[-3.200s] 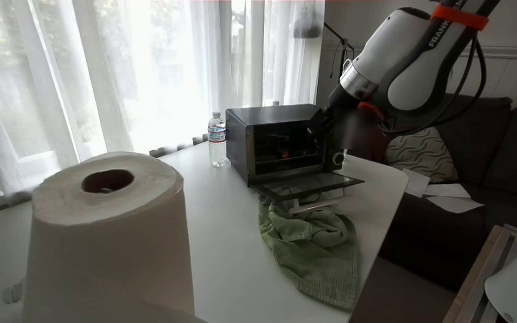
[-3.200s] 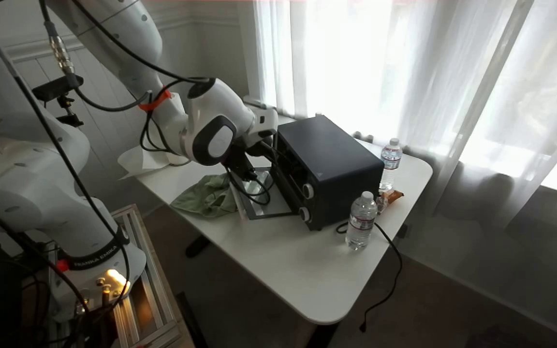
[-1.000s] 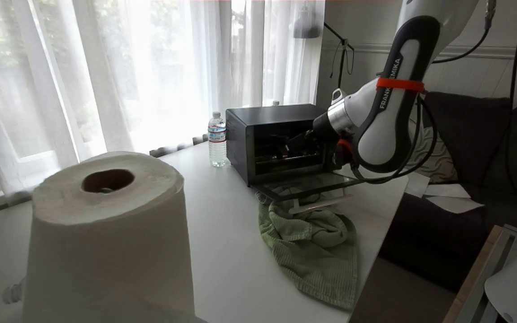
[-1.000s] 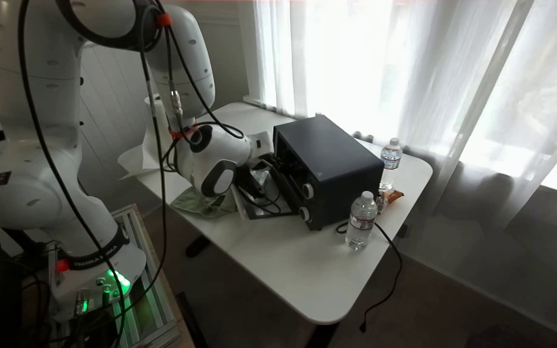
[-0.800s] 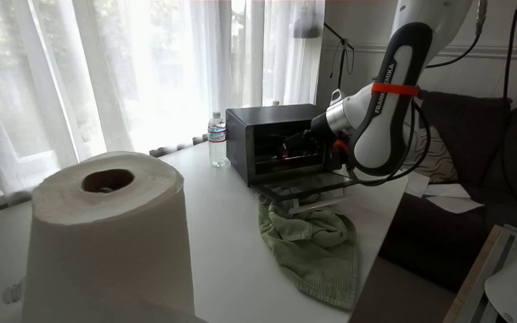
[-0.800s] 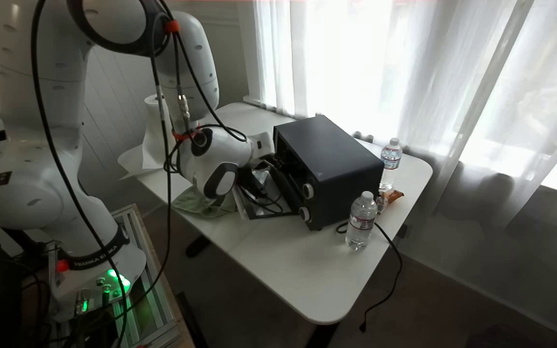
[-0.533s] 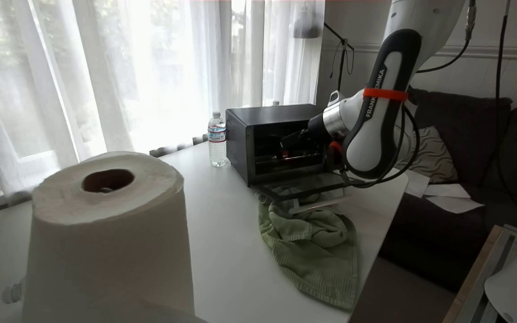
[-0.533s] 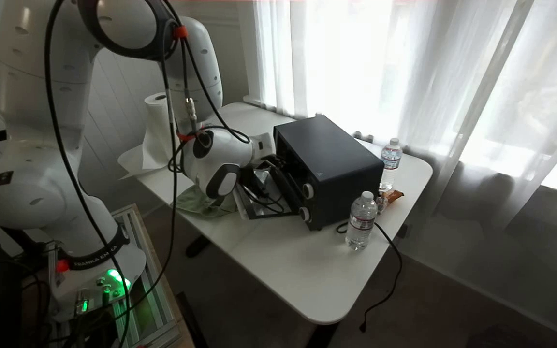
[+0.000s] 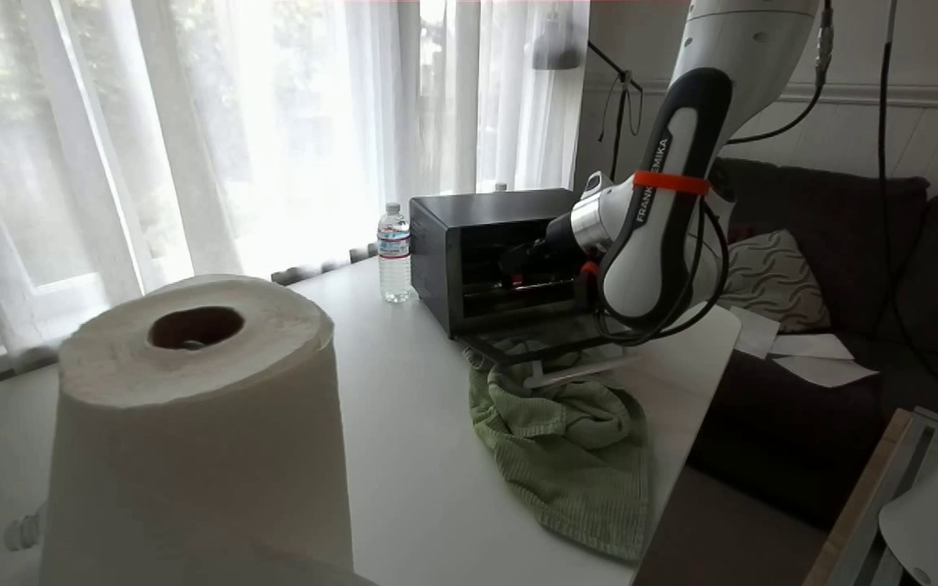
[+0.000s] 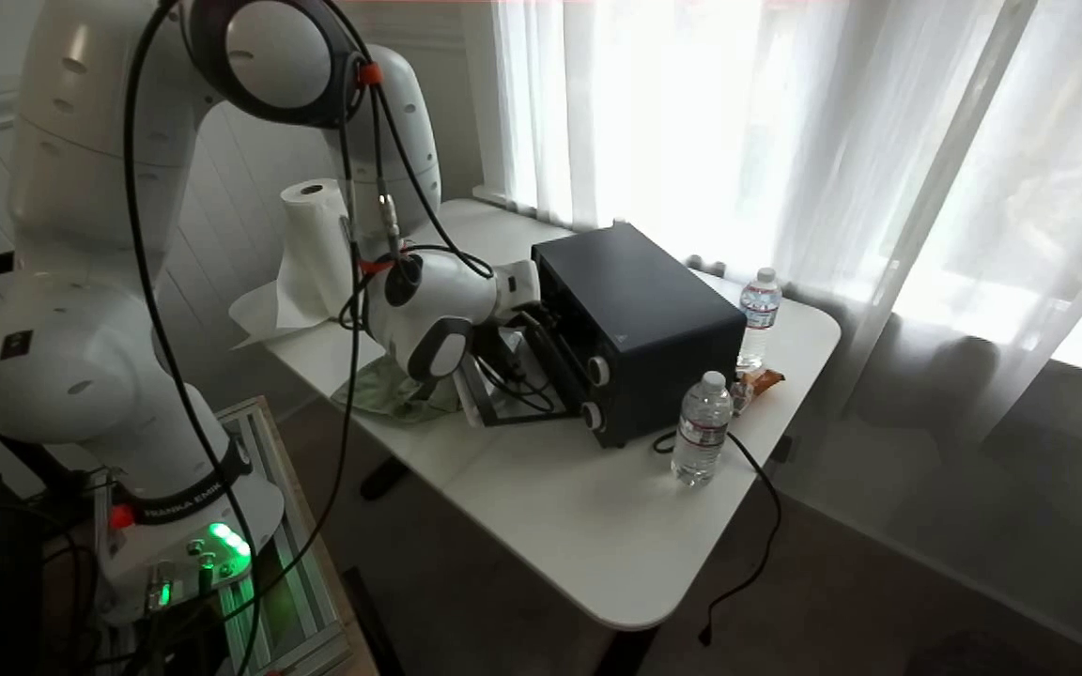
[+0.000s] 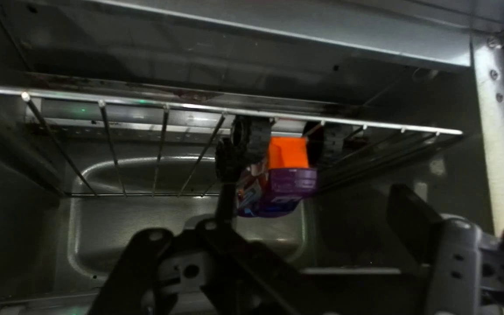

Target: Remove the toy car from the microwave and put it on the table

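The toy car (image 11: 291, 181), purple and orange with black wheels, stands on the wire rack (image 11: 190, 106) inside the microwave (image 9: 501, 208), a dark toaster oven. In an exterior view only a small red patch of the car (image 9: 517, 279) shows. The microwave's glass door (image 9: 534, 352) is folded down. My gripper (image 11: 314, 192) is open and reaches into the microwave. In the wrist view its left finger (image 11: 227, 201) is close beside the car, contact unclear. Its right finger (image 11: 409, 214) is well apart from the car. In an exterior view the arm and microwave (image 10: 654, 310) hide the fingers.
A green cloth (image 9: 558, 448) lies under and in front of the door on the white table (image 9: 404, 423). A paper towel roll (image 9: 200, 456) stands in an exterior view's foreground. Water bottles (image 10: 702, 427) stand beside the microwave. Its side wall (image 11: 497, 144) is near the right finger.
Since 3.2 seconds ago the arm has swung lower and my gripper has gone from the opening into the microwave. Over the last second it has edged further in. The car appears unmoved.
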{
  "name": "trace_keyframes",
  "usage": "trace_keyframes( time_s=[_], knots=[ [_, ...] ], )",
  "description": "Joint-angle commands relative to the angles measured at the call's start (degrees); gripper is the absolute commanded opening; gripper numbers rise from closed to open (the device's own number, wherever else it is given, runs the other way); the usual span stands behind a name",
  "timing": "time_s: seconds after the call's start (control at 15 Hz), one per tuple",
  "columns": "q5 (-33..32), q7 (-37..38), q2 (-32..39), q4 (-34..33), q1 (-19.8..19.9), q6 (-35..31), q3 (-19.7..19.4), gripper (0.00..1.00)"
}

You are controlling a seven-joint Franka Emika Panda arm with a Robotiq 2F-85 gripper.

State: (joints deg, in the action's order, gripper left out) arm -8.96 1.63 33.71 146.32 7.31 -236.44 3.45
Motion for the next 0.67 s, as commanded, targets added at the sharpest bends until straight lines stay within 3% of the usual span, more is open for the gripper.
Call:
trace_keyframes(
  time_s=[0.0, 0.47, 0.6],
  knots=[
    [2.4, 1.1, 1.6, -1.5, -1.6, -1.6, -0.7, 0.59],
    [5.2, 0.9, 1.9, -1.9, -2.2, -1.3, -1.2, 0.10],
    [5.8, 1.0, 1.8, -1.6, -2.5, -1.4, -1.2, 0.08]
  ],
)
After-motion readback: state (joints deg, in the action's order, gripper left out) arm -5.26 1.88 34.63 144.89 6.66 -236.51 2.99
